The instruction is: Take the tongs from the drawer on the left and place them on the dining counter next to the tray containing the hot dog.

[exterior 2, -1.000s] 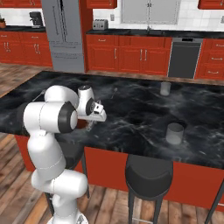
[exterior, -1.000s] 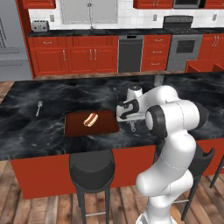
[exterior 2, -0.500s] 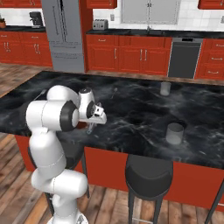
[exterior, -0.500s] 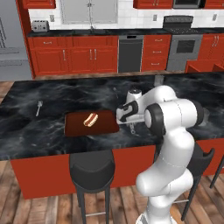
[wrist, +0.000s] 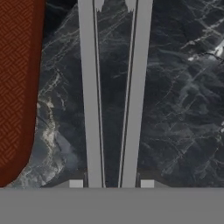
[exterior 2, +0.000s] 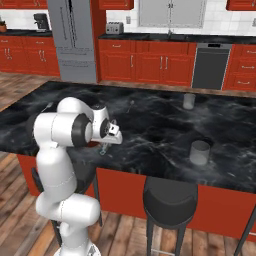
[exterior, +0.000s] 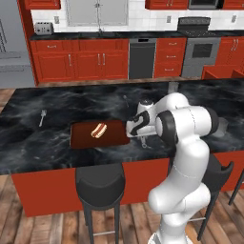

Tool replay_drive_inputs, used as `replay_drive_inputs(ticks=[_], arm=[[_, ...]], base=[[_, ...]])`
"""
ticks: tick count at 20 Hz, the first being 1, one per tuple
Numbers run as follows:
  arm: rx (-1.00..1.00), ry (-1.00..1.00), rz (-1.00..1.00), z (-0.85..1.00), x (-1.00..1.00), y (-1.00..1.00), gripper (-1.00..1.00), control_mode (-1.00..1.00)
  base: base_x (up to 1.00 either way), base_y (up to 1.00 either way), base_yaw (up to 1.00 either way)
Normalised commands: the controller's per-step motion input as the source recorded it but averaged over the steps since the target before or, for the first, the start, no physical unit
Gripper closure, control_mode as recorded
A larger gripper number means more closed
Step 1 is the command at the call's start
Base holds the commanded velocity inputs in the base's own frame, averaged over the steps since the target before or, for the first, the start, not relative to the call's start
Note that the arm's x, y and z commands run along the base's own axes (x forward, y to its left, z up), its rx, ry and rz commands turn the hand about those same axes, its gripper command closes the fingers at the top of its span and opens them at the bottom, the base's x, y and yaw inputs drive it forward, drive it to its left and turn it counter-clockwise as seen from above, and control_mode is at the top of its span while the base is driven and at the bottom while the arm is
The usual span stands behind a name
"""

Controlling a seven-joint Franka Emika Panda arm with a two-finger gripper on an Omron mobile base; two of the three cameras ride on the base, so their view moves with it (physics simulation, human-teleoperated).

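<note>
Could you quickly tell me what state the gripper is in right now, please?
Gripper: shut on the tongs, held over the dining counter beside the tray.

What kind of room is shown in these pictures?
It looks like a home kitchen, rendered rather than real: red cabinets line the back wall with a dishwasher and an oven, and stools stand at a long black marble dining counter.

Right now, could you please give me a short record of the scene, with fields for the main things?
tongs: held in the gripper, over the marble beside the tray
gripper: shut on the tongs
tray: on the dining counter, left of the gripper
hot dog: lying on the tray
fork: on the counter, left of the tray
</note>
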Motion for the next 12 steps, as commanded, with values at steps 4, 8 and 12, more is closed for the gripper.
replay_drive_inputs(ticks=[4, 8, 12], arm=[[0.00, 0.00, 0.00, -0.17, 0.23, 0.00, 1.00, -1.00], [0.00, 0.00, 0.00, -0.20, 0.32, 0.00, 1.00, -1.00], [0.00, 0.00, 0.00, -0.22, 0.41, 0.00, 1.00, -1.00]], base=[[0.00, 0.00, 0.00], [0.00, 0.00, 0.00], [0.00, 0.00, 0.00]])
